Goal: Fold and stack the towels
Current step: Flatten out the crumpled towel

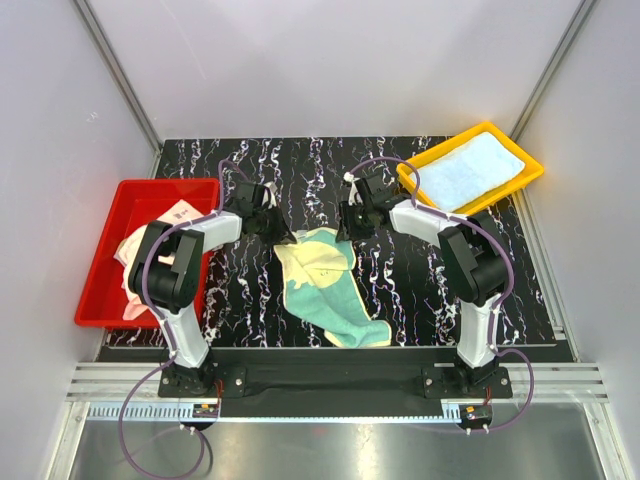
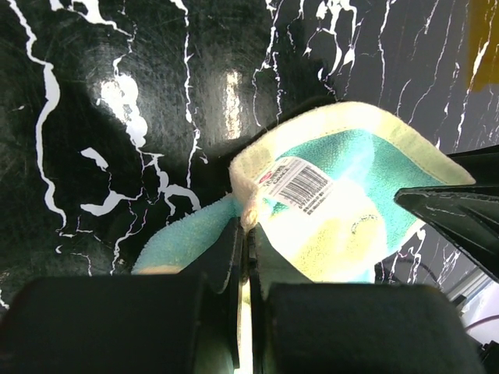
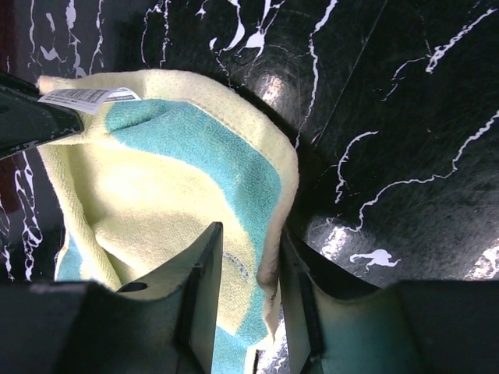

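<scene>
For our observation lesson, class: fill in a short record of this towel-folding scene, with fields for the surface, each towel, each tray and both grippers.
table: black with white marbling
centre towel: yellow and teal, rumpled, lying on the table
left gripper: shut on a corner of the centre towel, beside the barcode label
right gripper: open, towel edge between its fingers
red tray: left side, holds peach-pink towels
yellow tray: far right, holds light blue towel
</scene>
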